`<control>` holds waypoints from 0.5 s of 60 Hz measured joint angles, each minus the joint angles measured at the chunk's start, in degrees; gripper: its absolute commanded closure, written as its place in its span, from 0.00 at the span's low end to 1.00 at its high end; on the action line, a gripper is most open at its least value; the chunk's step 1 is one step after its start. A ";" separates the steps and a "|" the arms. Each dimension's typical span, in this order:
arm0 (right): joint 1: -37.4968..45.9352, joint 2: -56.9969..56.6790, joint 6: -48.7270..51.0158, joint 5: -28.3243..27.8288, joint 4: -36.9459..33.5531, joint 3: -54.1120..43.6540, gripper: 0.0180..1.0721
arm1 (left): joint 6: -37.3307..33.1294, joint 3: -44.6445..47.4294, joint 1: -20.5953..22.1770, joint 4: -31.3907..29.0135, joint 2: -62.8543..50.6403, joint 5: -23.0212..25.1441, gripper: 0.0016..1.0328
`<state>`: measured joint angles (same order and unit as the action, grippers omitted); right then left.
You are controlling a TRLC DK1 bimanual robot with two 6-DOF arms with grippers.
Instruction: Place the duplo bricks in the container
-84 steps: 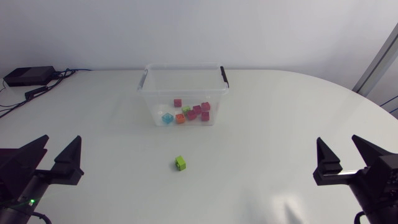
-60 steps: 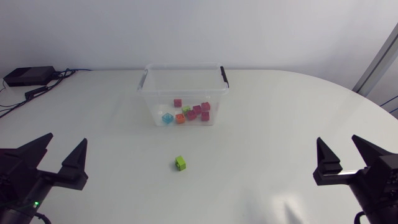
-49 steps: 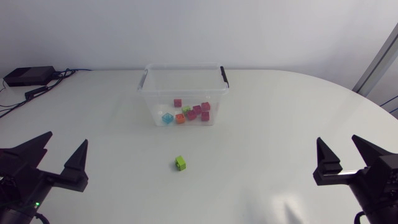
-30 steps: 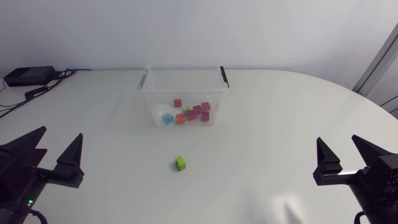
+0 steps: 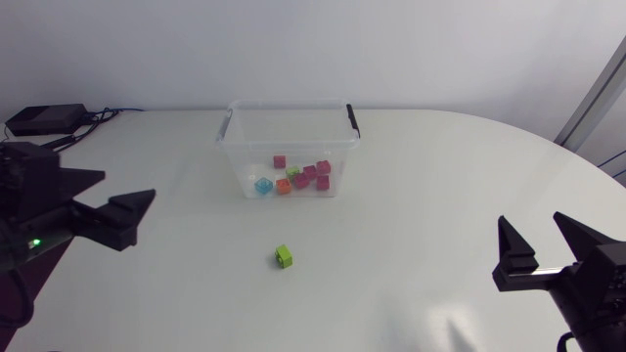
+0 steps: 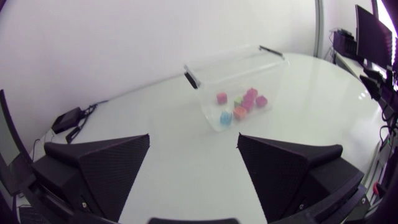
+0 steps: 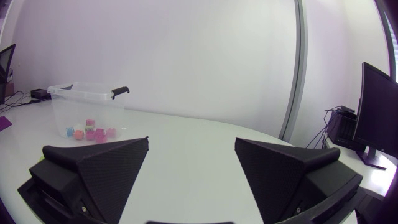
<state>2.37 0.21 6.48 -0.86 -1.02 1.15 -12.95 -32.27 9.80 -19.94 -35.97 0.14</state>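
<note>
Just one green brick (image 5: 284,256) sits outside the container (image 5: 235,147). The left end effector (image 5: 127,186) is wide open and empty and probably needs to come down over it. The right end effector (image 5: 531,230) is open and empty too.

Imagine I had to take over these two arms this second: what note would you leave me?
Left gripper: open, empty, over the table's left side, pointing towards the middle.
Right gripper: open, empty, raised at the table's right.
Container: no lid on, far middle of the table.
Done: several bricks lie inside it, mostly pink, plus a blue, an orange and a green one.
Left: one loose green brick sits on the table in front of the container, closer to the left gripper. It needs picking up and dropping in.
</note>
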 measured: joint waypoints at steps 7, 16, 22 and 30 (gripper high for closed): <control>0.00 0.00 -0.02 0.00 0.00 0.00 0.04 | -2.99 -1.31 4.44 -3.28 -6.58 -0.02 0.04; 0.00 0.00 -0.02 0.00 0.00 0.00 0.04 | -3.85 -2.60 10.01 -5.25 -12.96 0.02 0.04; 0.00 0.00 -0.02 0.00 0.02 0.00 0.04 | -3.89 -3.96 12.39 -5.16 -17.75 0.02 0.04; 0.00 0.00 -0.02 0.00 0.00 0.00 0.04 | -4.94 -5.73 16.22 -5.03 -26.23 0.00 0.04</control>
<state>2.37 0.21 6.46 -0.86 -1.02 1.15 -17.89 -38.00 26.02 -24.97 -62.19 0.14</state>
